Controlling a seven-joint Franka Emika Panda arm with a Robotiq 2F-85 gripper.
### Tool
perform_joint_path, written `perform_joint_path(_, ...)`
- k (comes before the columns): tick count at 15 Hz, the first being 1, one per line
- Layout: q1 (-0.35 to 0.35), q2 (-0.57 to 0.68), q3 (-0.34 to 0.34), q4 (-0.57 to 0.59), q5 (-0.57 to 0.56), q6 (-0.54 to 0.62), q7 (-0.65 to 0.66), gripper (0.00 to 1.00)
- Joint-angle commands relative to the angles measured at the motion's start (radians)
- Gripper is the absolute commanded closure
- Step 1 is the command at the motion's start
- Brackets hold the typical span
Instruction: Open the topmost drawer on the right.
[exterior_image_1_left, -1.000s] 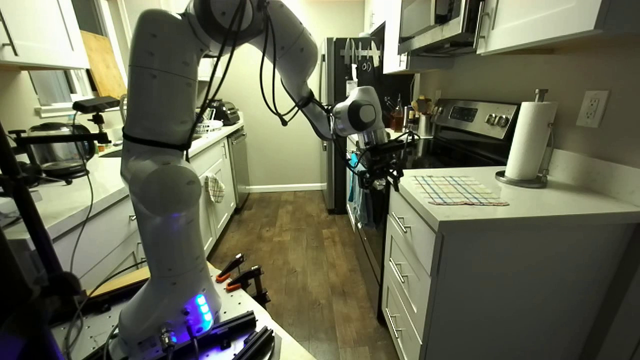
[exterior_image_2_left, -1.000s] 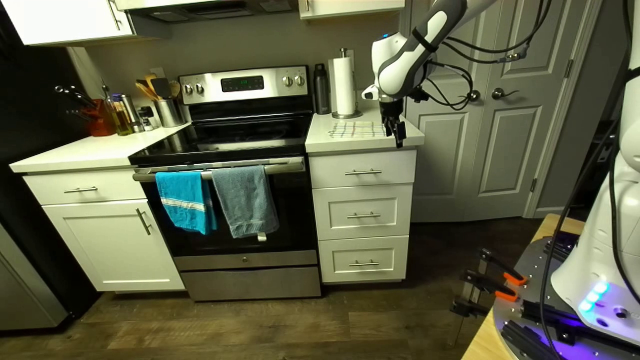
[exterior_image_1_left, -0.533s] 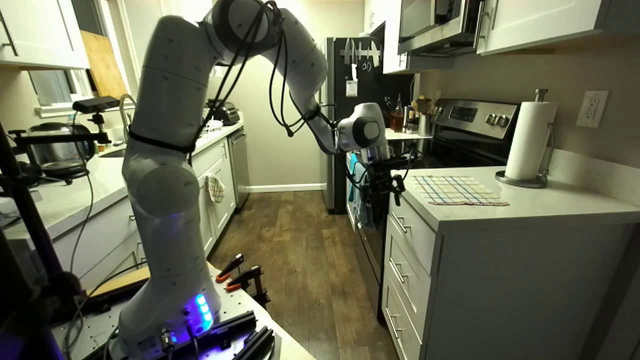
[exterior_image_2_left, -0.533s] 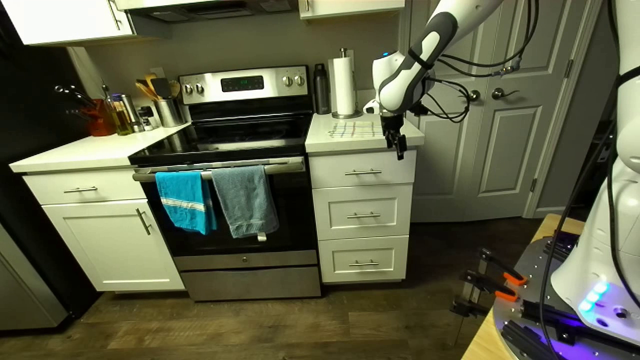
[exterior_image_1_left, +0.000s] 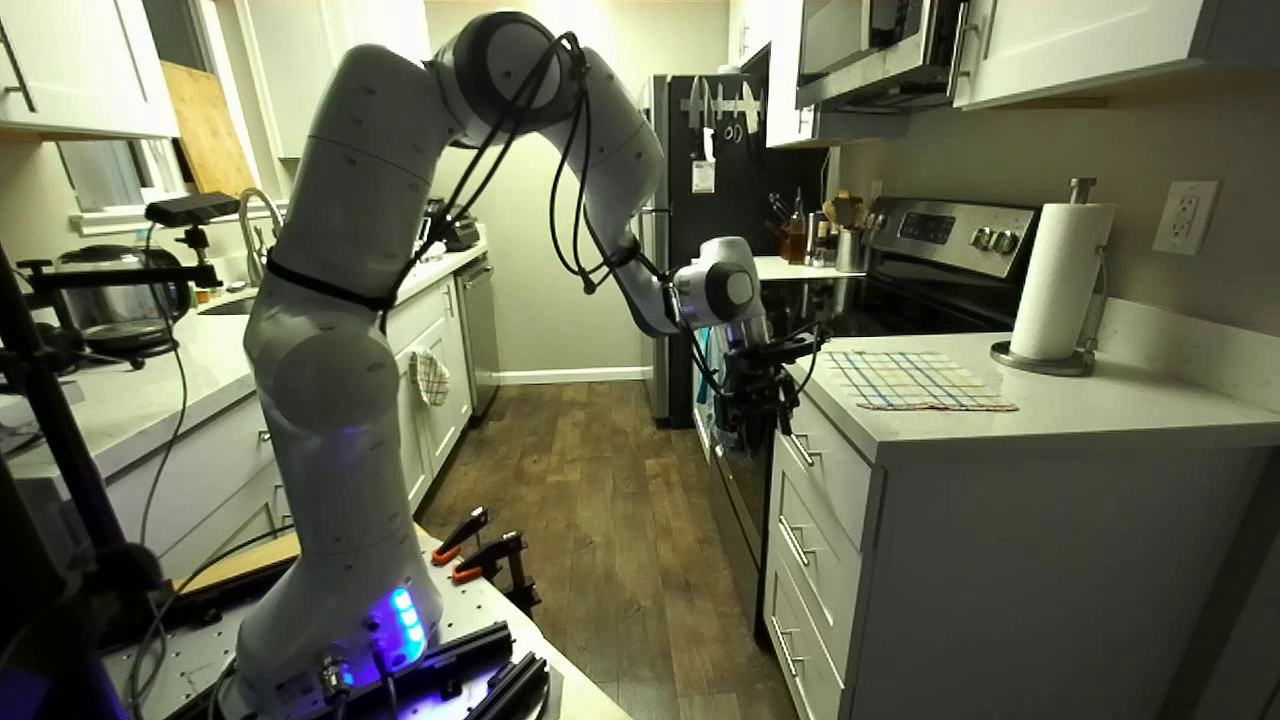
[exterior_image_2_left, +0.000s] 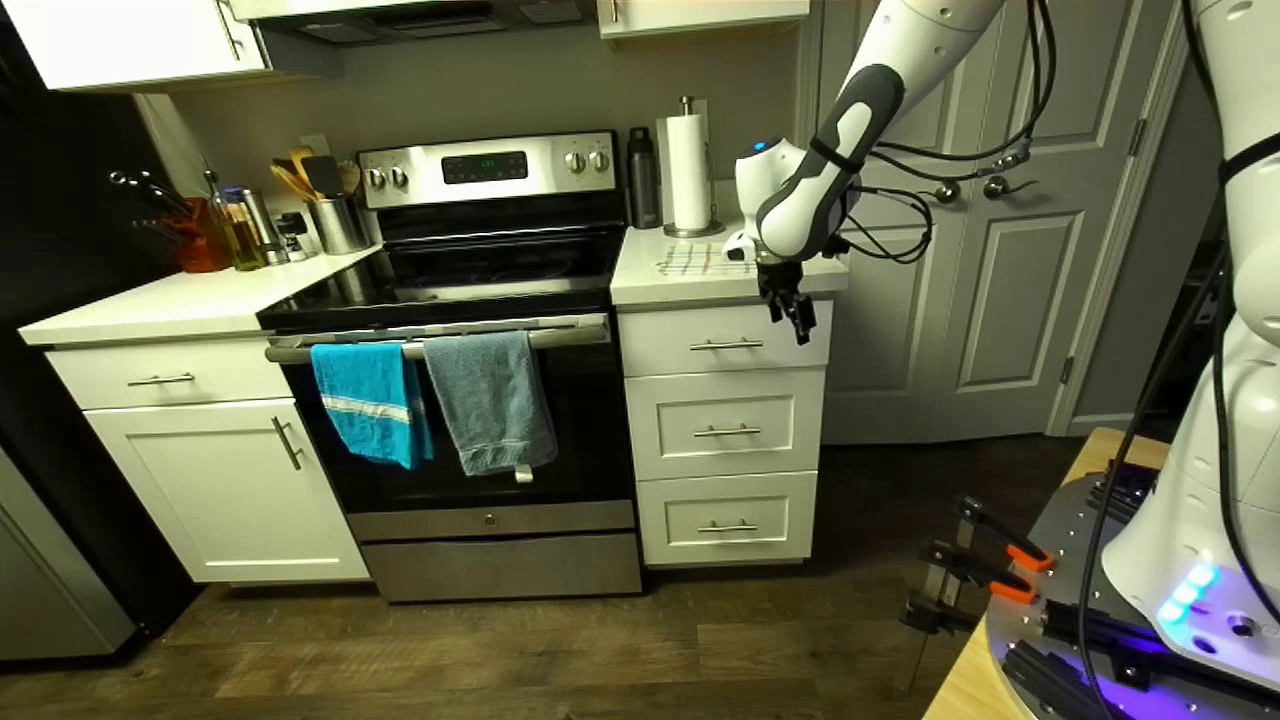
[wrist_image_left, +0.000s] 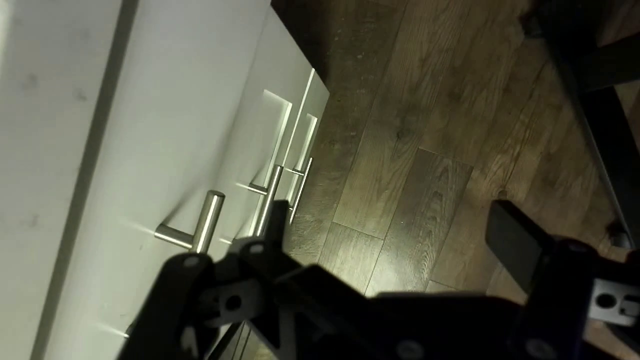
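Gripper (wrist_image_left: 392, 220): jaws spread, near handle (wrist_image_left: 207, 221) | top drawer (exterior_image_2_left: 700, 325): closed | risk: descending misaligned, we could strike handle or close beside it

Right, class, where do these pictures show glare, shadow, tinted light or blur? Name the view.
Wrist view: the handle of the topmost drawer casts a shadow on its front, the wood floor catches a pale glare, and the gripper looks partly blurred. Both exterior views: blue lights tint the robot base. In an exterior view, the upper-left cabinet looks washed out.
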Motion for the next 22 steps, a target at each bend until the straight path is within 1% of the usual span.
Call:
perform_joint_path(1,0.01,0.018,-0.009,-0.002,-0.083,0.037,-0.009,0.0)
perform_joint_path(4,0.019,0.034,-0.009,-0.002,-0.13,0.048,-0.006,0.0)
perform_joint_path(9,0.034,0.071,-0.027,0.01,-0.217,0.101,0.023,0.0)
perform_joint_path(13,0.027,0.088,-0.045,0.03,-0.272,0.137,0.049,0.0)
perform_joint_path(16,0.021,0.094,-0.053,0.051,-0.287,0.152,0.053,0.0)
perform_joint_path(19,0.007,0.103,-0.042,0.069,-0.257,0.158,0.06,0.0)
perform_joint_path(22,0.006,0.116,-0.042,0.084,-0.24,0.167,0.129,0.0)
